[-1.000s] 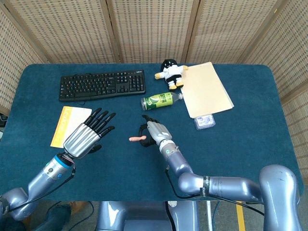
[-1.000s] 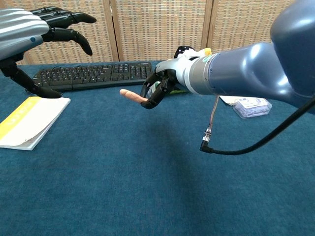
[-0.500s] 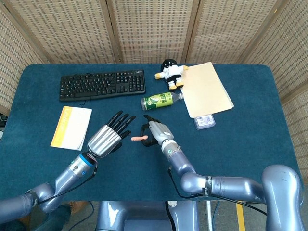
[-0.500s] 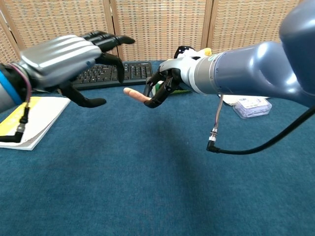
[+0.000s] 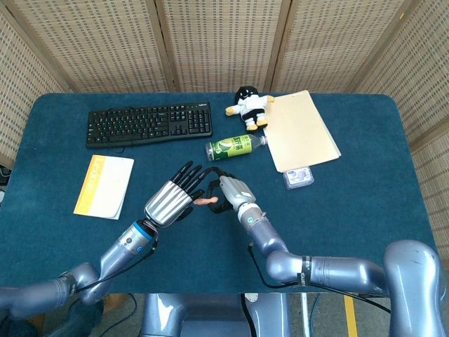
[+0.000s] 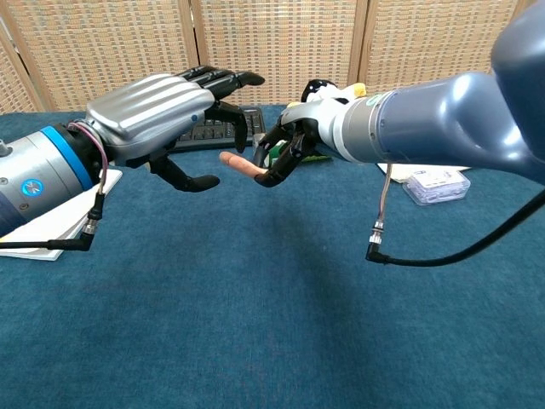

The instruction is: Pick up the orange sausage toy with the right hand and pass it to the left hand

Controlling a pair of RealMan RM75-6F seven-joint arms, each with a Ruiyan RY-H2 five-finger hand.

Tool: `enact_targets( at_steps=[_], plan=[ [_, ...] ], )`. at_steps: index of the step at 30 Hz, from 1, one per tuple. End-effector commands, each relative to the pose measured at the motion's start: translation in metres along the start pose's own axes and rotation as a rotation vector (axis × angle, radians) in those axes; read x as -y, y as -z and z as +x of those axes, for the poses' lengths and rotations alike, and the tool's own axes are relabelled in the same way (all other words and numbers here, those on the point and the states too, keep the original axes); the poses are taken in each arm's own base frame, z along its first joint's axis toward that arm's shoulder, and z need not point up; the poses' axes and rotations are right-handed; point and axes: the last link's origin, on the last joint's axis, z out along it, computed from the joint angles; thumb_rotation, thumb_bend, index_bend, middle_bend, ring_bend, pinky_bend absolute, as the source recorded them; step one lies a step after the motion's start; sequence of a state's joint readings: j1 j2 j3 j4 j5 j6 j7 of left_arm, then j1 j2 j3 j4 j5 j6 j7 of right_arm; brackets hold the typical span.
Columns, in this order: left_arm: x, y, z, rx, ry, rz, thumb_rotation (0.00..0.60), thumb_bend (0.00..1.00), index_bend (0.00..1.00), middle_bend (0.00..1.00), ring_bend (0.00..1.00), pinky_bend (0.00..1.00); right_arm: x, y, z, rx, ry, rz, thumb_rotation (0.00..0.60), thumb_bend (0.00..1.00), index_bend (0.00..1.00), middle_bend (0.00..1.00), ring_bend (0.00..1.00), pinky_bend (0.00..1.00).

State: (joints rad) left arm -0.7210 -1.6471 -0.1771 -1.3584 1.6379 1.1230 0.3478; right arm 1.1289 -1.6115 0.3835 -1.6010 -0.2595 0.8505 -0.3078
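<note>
The orange sausage toy (image 5: 205, 201) (image 6: 239, 164) hangs above the blue table, pinched at one end by my right hand (image 5: 230, 192) (image 6: 294, 146). Its free end points toward my left hand (image 5: 174, 200) (image 6: 162, 115). That left hand is open, fingers spread, with its palm arched over the toy's free end. The thumb reaches below the toy. No contact between left hand and toy shows in either view.
A black keyboard (image 5: 149, 123) lies at the back left and a yellow booklet (image 5: 104, 185) at the left. A green bottle (image 5: 235, 146), a plush toy (image 5: 247, 105), a tan folder (image 5: 300, 130) and a small clear box (image 5: 298, 177) sit behind and right of the hands.
My left hand has swept right from over the booklet to the sausage toy's free end. The right hand has held nearly still, edging slightly right with the toy.
</note>
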Motion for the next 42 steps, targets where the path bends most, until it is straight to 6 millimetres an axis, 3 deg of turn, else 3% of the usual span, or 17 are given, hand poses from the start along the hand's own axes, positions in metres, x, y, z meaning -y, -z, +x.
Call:
enact_targets(
  at_steps=[1, 29, 35, 42],
  plan=[
    [-0.003, -0.004, 0.000, -0.005, -0.007, -0.003, 0.600, 0.32, 0.45, 0.00, 0.00, 0.00, 0.000, 0.001, 0.000, 0.002, 0.002, 0.002, 0.600, 0.61, 0.68, 0.11, 0.00, 0.00],
    [-0.024, -0.017, -0.006, -0.015, -0.021, -0.007, 0.600, 0.35, 0.52, 0.00, 0.00, 0.00, -0.006, 0.006, 0.002, 0.018, 0.008, 0.016, 0.600, 0.61, 0.69, 0.11, 0.00, 0.00],
    [-0.026, -0.019, -0.007, -0.025, -0.021, -0.004, 0.600, 0.45, 0.60, 0.00, 0.00, 0.00, -0.007, 0.007, 0.004, 0.019, 0.003, 0.017, 0.600, 0.61, 0.69, 0.12, 0.00, 0.00],
    [-0.028, -0.020, -0.007, -0.027, -0.021, -0.001, 0.600, 0.50, 0.67, 0.00, 0.00, 0.00, -0.010, 0.009, 0.006, 0.019, 0.002, 0.017, 0.600, 0.61, 0.71, 0.13, 0.00, 0.00]
  ],
)
